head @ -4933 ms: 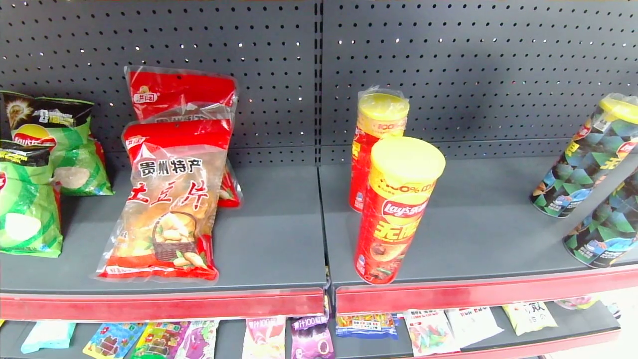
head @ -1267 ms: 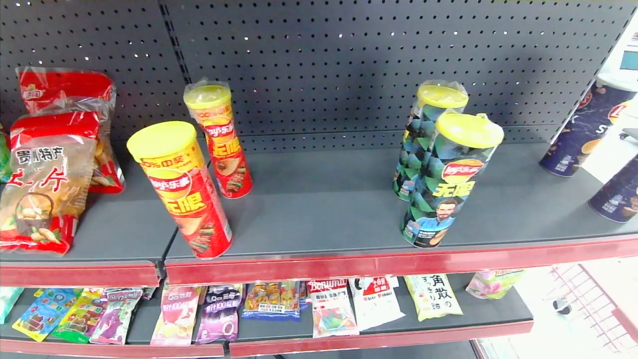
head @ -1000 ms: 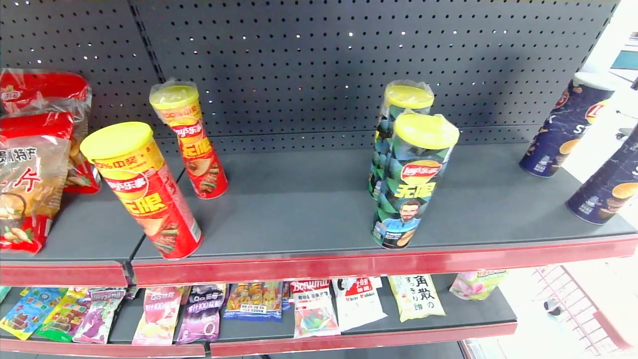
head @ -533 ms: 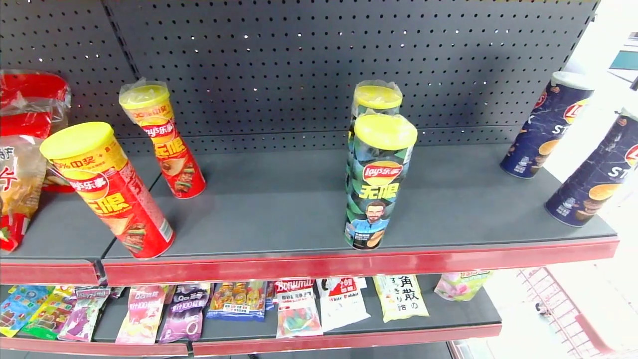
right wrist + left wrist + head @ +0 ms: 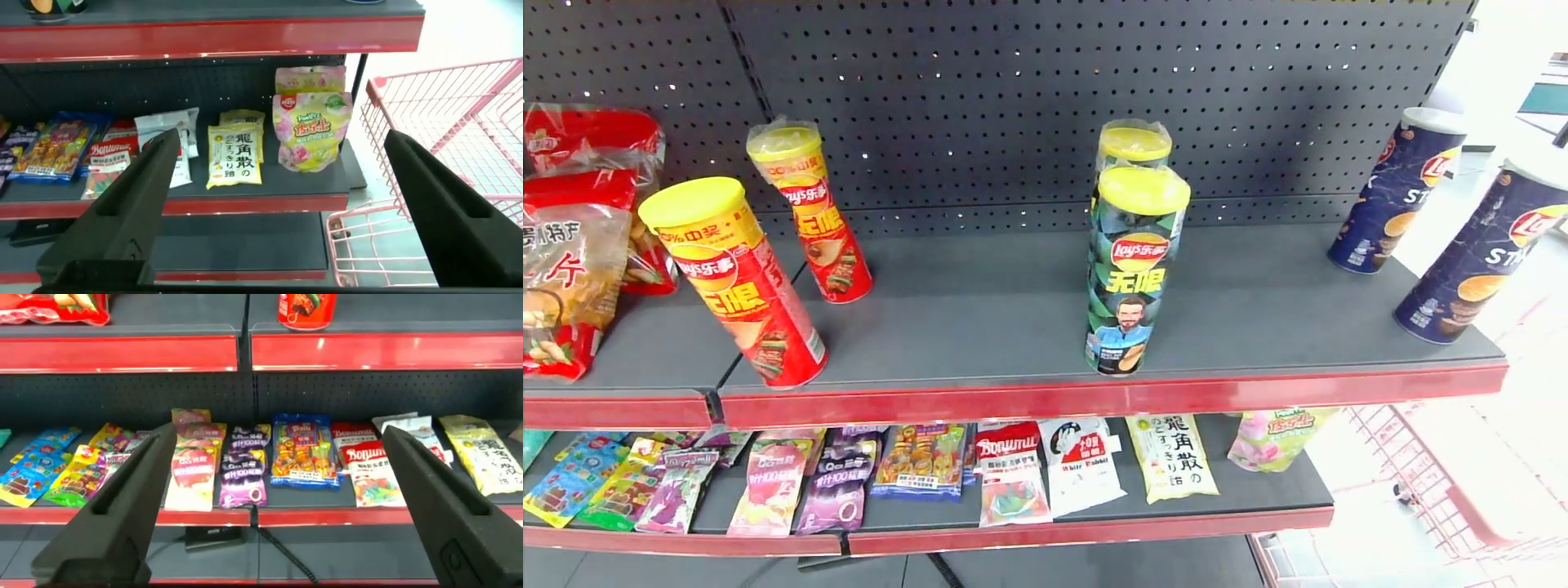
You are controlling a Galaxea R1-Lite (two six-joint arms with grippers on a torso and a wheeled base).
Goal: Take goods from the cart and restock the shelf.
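Note:
In the left wrist view my left gripper (image 5: 279, 437) is open and holds nothing; it faces the lower shelf's candy bags (image 5: 304, 451). My right gripper (image 5: 282, 139) is open and bare too, in front of the lower shelf's right end, and the pink wire cart (image 5: 445, 73) stands just beyond that end. On the upper shelf (image 5: 1094, 396) stand two red chip cans (image 5: 735, 282), two green-and-black cans (image 5: 1135, 269) in a row front to back, and two navy cans (image 5: 1392, 200) at the right end.
Red potato-chip bags (image 5: 572, 261) lean at the upper shelf's left. Bare shelf board lies between the can groups. A pink bag (image 5: 313, 118) and a yellow bag (image 5: 234, 155) sit at the lower shelf's right end. The cart's rail (image 5: 1445, 490) shows at the lower right.
The head camera has swung to the right along the shelf, then a little back left and down. The goods on the shelf keep their places.

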